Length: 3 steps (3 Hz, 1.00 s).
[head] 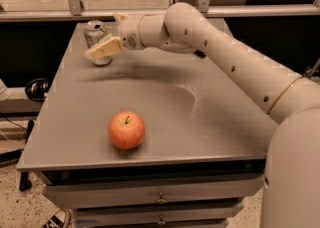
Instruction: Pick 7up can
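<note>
Tool point(103, 36): mine, a two-finger end piece on my cream arm point(225, 54), which reaches across from the right side of the camera view to the far left corner of the bench point(210, 122). Its fingers stand spread apart. The near finger point(104, 49), pale yellow, crosses in front of the lower part of the can; only the tip of the far finger shows, behind and to the right of the can's top. I cannot tell whether either finger touches the can.

7up can point(93, 32): silvery, upright on the bench at the far left corner, pull-tab top in sight, its lower front hidden by my near finger. The label marks are too small to make out.

Apple point(127, 130): red with a yellow blush, stem up, on the near left part of the bench, well apart from the can and from the tool.

Bench: grey flat top with a pale scuffed patch near its middle. Drawers point(160, 199) with small handles sit under its front edge.

Metal rail point(50, 14): runs along behind the bench.
</note>
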Tool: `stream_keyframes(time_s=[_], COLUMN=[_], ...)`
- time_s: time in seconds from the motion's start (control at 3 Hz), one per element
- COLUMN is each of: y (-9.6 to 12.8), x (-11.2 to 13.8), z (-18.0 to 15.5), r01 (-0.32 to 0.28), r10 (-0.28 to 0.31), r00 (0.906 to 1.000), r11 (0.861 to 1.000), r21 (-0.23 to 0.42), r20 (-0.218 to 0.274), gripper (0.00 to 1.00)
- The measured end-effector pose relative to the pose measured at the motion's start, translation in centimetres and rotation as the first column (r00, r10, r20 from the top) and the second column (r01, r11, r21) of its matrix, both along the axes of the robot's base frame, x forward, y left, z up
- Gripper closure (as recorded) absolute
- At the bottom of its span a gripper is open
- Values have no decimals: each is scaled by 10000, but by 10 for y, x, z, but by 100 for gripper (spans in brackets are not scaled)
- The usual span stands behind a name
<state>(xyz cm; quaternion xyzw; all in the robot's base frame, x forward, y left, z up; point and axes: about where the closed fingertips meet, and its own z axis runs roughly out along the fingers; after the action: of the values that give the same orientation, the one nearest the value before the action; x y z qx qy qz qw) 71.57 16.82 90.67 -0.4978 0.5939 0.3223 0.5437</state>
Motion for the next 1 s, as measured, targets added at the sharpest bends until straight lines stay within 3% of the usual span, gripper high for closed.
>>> stream_keyframes(time_s=[0.33,1.0], y=[9,11], x=[-2,-6], z=[-6,-15], r01=[-152,-140], r10=[153,147], r00=[9998,9994], r11=[9998,9997], r21=[110,216], r20=[-118,-306], gripper=[15,60])
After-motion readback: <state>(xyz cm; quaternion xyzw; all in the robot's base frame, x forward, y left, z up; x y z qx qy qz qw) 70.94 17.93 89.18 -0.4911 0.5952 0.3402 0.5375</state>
